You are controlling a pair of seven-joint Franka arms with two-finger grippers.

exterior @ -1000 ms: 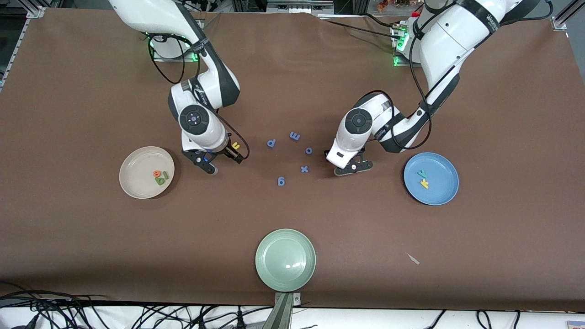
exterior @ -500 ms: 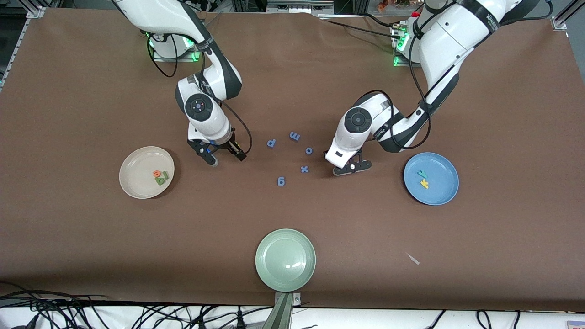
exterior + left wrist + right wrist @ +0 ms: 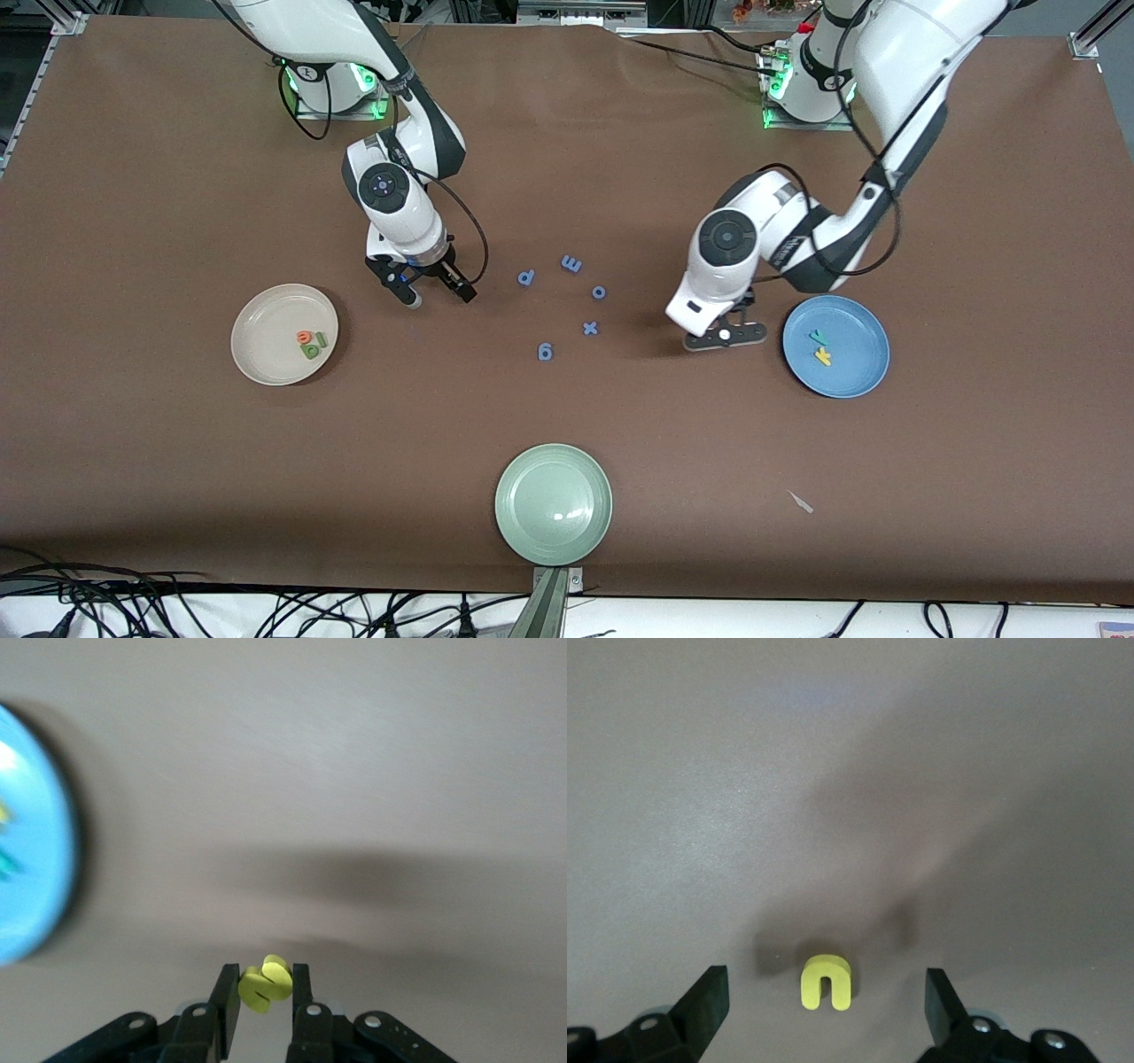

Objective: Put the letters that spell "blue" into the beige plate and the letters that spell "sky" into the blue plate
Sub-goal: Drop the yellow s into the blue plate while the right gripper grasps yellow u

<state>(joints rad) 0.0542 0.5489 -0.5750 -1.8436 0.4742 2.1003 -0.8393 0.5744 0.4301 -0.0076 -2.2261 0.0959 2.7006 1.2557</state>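
Left gripper [image 3: 725, 338] hangs over bare table just beside the blue plate [image 3: 864, 377], fingers clamped on the yellow s [image 3: 265, 982] (seen only in the left wrist view, pinched between the pads). In that plate lie the teal y [image 3: 819, 337] and the yellow k [image 3: 823, 357], close together.

Right gripper [image 3: 436, 293] hovers low over the table between the beige plate [image 3: 261, 350] and the blue letters [image 3: 571, 263], fingers spread wide, nothing held. The yellow u [image 3: 827, 982] lies flat on the table between its fingers, touching neither.

Beige plate holds the orange e [image 3: 305, 337], the green b [image 3: 309, 350] and the thin green l [image 3: 322, 339], bunched at the edge toward the table's middle.

Five blue letters are scattered mid-table between the two arms. Green plate [image 3: 532, 540] sits at the table edge nearest the front camera.
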